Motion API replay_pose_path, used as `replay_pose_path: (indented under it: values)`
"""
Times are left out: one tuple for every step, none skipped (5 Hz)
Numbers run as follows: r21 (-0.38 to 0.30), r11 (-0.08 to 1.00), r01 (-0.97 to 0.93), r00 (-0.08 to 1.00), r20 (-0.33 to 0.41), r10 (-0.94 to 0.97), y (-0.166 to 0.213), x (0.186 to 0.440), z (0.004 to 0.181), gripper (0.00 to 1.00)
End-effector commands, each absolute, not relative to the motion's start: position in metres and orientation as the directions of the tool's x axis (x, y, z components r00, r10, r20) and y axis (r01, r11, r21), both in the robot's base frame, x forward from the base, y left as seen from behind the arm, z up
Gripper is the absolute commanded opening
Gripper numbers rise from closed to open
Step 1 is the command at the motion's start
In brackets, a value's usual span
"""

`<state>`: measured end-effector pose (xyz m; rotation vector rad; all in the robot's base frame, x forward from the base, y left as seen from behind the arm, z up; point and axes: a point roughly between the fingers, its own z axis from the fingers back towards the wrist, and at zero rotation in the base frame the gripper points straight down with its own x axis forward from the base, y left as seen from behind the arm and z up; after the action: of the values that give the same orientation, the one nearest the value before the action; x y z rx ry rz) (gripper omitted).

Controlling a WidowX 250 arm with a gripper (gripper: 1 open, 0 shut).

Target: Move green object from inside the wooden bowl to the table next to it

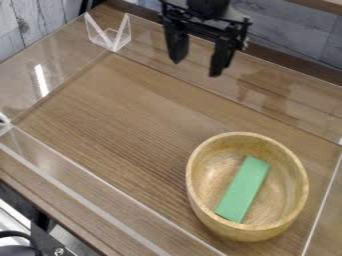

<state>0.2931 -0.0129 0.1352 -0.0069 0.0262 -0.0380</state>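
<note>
Tool [198, 56] open, upper body cut off

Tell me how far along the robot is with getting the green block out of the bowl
Nothing looks done yet: the green object lies flat inside the wooden bowl. In hand: the gripper hangs open and empty above the far side of the table, well away from the bowl. Left: reach into the bowl, grasp the block, lift it out and set it on the bare tabletop beside the bowl.
</note>
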Motion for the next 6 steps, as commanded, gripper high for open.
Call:
replay_pose_path:
  values:
    - [-0.002,0.995,0.095,0.994,0.062,-0.095,-0.015,0.299,0.162,1.00]
    - [0.015,1.000,0.025,0.998,0.063,-0.026,-0.003,0.301,0.167,1.00]
    - [0.019,0.999,-0.042,0.998,0.050,0.041,0.007,0.300,0.168,1.00]
    - [0.018,0.999,-0.030,0.999,0.034,0.029,0.001,0.299,0.160,1.00]
    - [0.020,1.000,-0.017,1.000,0.017,0.016,-0.006,0.301,0.151,1.00]
    - [0.025,1.000,0.013,1.000,-0.008,-0.013,-0.012,0.300,0.136,1.00]
